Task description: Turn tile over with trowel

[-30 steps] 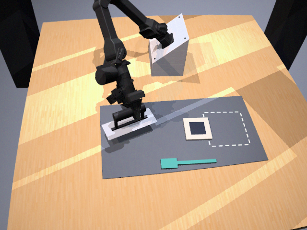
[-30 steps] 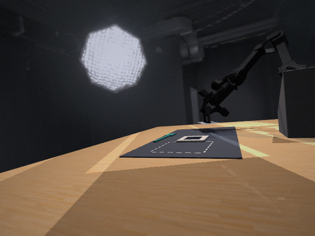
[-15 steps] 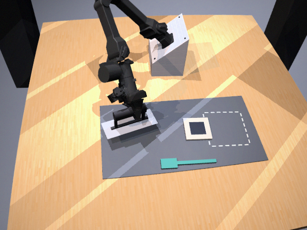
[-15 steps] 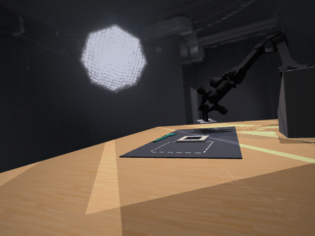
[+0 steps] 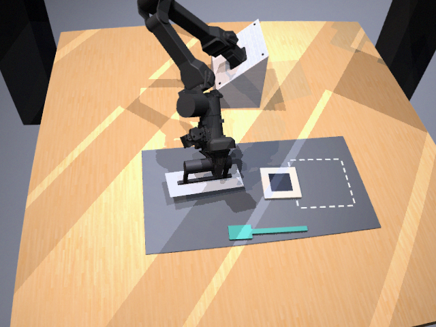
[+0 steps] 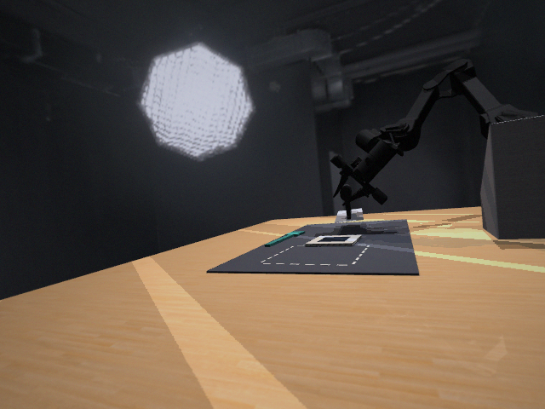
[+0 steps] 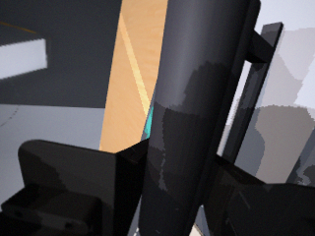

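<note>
My gripper (image 5: 220, 167) (image 6: 347, 193) (image 7: 174, 145) is shut on the thick black handle of a trowel with a flat white blade (image 5: 208, 188) (image 6: 357, 215). The blade hangs a little above the left part of the mat (image 5: 158, 228) (image 6: 392, 264), slightly tilted. The tile (image 5: 281, 182) (image 6: 333, 240) lies flat to the right of the trowel, with its dark square facing up in a pale border. Its right edge overlaps the left side of the dashed outline (image 5: 353, 202). The fingertips are partly hidden in the top and exterior views.
A flat teal tool (image 5: 240, 232) (image 6: 283, 239) with a square blade and thin handle lies along the mat's near edge in the top view. The arm's base stands on a sloped block (image 5: 242, 97) (image 6: 514, 189) at the back of the table. Dark pillars flank the table.
</note>
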Controlling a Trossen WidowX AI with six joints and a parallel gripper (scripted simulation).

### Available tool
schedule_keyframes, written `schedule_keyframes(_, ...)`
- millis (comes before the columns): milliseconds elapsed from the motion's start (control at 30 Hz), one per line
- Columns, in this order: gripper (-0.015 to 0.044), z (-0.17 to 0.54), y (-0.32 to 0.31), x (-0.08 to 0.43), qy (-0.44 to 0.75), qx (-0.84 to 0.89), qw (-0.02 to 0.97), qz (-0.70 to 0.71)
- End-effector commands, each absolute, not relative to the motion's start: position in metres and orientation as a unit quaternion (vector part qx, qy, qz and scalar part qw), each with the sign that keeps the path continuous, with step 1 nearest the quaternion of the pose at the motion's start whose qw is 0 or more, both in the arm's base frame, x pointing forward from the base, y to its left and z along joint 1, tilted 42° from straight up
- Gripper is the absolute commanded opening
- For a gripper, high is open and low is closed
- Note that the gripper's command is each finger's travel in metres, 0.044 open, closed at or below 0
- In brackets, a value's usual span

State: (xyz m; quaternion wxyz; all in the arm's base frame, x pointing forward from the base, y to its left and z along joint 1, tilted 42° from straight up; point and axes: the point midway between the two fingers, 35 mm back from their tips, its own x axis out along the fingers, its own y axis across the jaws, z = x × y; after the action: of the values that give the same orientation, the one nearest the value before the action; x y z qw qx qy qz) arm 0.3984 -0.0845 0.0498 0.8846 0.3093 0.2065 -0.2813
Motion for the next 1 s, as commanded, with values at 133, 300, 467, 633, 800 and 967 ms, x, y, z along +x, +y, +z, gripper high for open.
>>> schedule_keyframes(133,0.0,0.033,-0.058,0.394,0.148,0.325,0.886,-0.295)
schedule_keyframes(300,0.0,0.025,-0.047,0.386,0.117,0.336,0.884,-0.302)
schedule_keyframes(467,0.0,0.025,-0.046,0.386,0.115,0.336,0.884,-0.303)
schedule_keyframes(633,0.0,0.022,-0.048,0.387,0.116,0.336,0.884,-0.303)
schedule_keyframes(800,0.0,0.015,-0.052,0.389,0.116,0.336,0.884,-0.303)
schedule_keyframes(967,0.0,0.008,-0.056,0.391,0.116,0.336,0.884,-0.303)
